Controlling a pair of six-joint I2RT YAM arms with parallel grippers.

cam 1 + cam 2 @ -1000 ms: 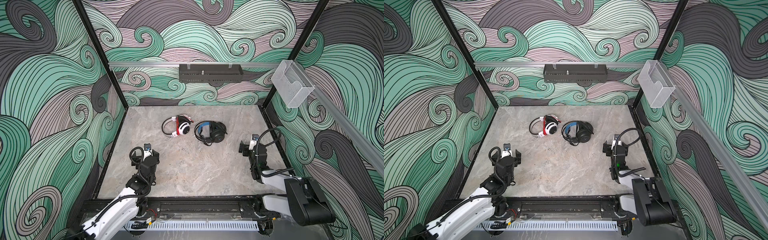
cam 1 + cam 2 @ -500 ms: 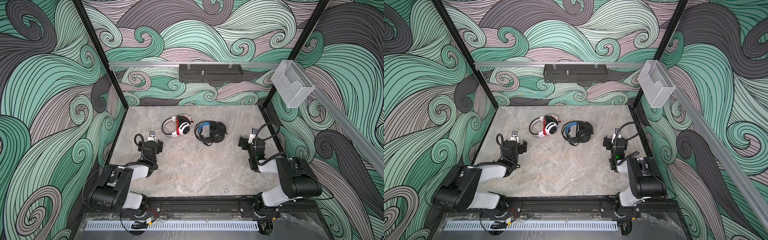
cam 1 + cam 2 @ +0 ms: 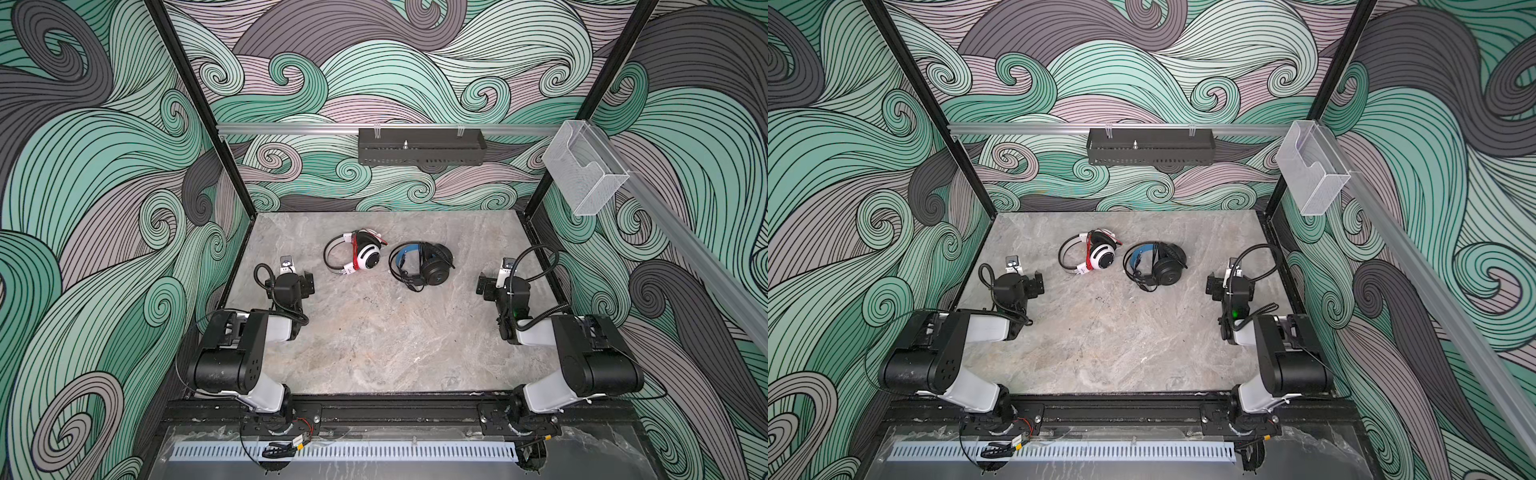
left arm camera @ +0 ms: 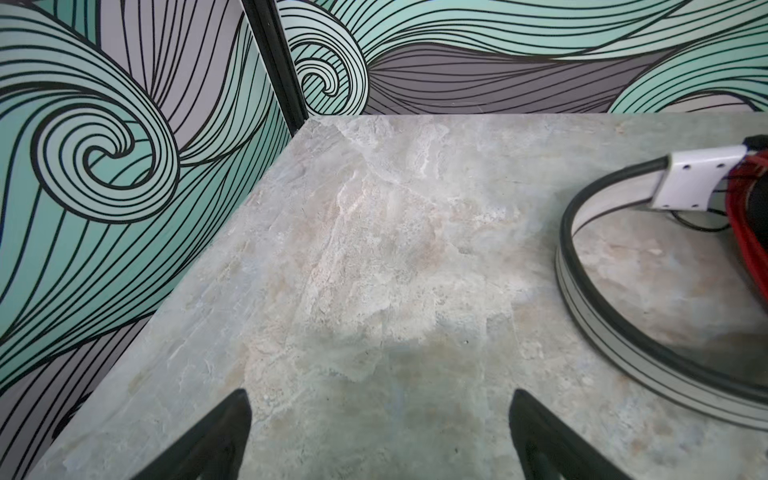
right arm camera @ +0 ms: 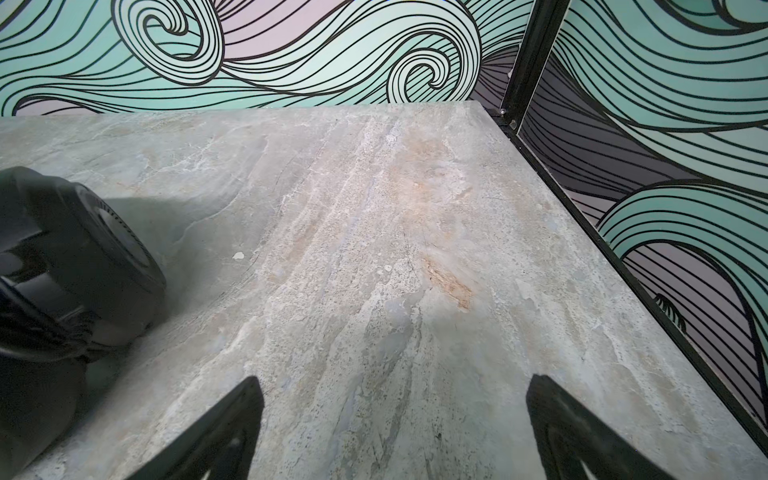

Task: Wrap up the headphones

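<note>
Two headphones lie side by side at the back middle of the table in both top views. The white headphones [image 3: 362, 254] [image 3: 1098, 257] have black pads and red cord wound at the cups. The black headphones [image 3: 432, 266] [image 3: 1166, 268] have a blue-lined band. My left gripper [image 3: 296, 275] [image 3: 1026, 277] is open and empty, to the left of the white set and nearer the front. In the left wrist view the gripper [image 4: 380, 405] faces bare table, with the white headband [image 4: 698, 183] off to one side. My right gripper [image 3: 496, 279] [image 3: 1225, 282] [image 5: 392, 392] is open and empty, beside the black ear cup [image 5: 83, 257].
Patterned walls close in the stone-look table [image 3: 374, 345] at the back and both sides. A black tray [image 3: 420, 151] hangs on the back rail. A white wire-mesh box [image 3: 584, 174] hangs on the right rail. Both arms' elbows are folded low near the front edge.
Both arms have folded back and lowered their elbows. Both grippers, the left more, have shifted toward the back of the table, closer to the headphones. The headphones have not moved.
</note>
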